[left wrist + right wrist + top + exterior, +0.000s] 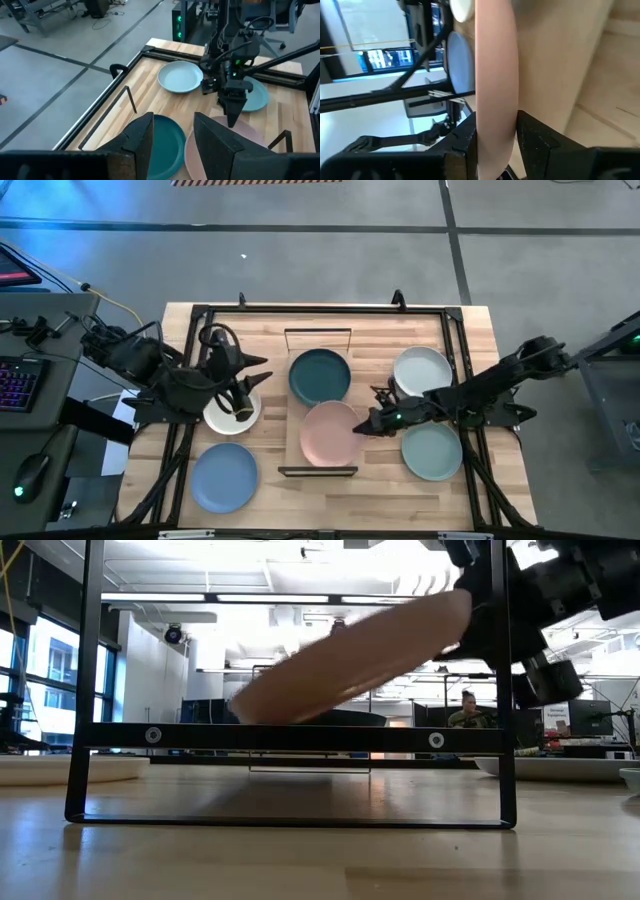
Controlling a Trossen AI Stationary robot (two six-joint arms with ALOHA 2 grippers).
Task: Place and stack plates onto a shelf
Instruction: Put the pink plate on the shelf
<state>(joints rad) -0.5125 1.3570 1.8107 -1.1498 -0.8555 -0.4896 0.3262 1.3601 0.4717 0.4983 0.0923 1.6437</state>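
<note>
Shelf (296, 442) runs down the table's middle in the high view, a black wire frame (318, 471) at each short end; the dark teal plate (320, 375) lies on its far half and the pink plate (330, 432) on its near half, the two rims almost meeting. Right gripper (366, 424) pinches the pink plate's right edge; just behind its arm sits a whitish plate (421, 370) and just in front of it the sage green plate (432, 451). Left gripper (243, 393) hangs over the second whitish plate (226, 414), off the shelf's left edge, with the blue plate (224, 476) nearer the table's front; bare wood lies between that plate and the shelf. Low view: pink plate (350, 658) is tilted, its gripped side lifted high, its lower edge down near the frame's crossbar (290, 737). Left wrist view: left fingers (142, 140) spread apart with nothing between them; beyond them teal plate (167, 145) and pink plate (197, 150) lie side by side. Right wrist view: right fingers (532, 145) clamp the matte pink rim (495, 75) from both sides.
</note>
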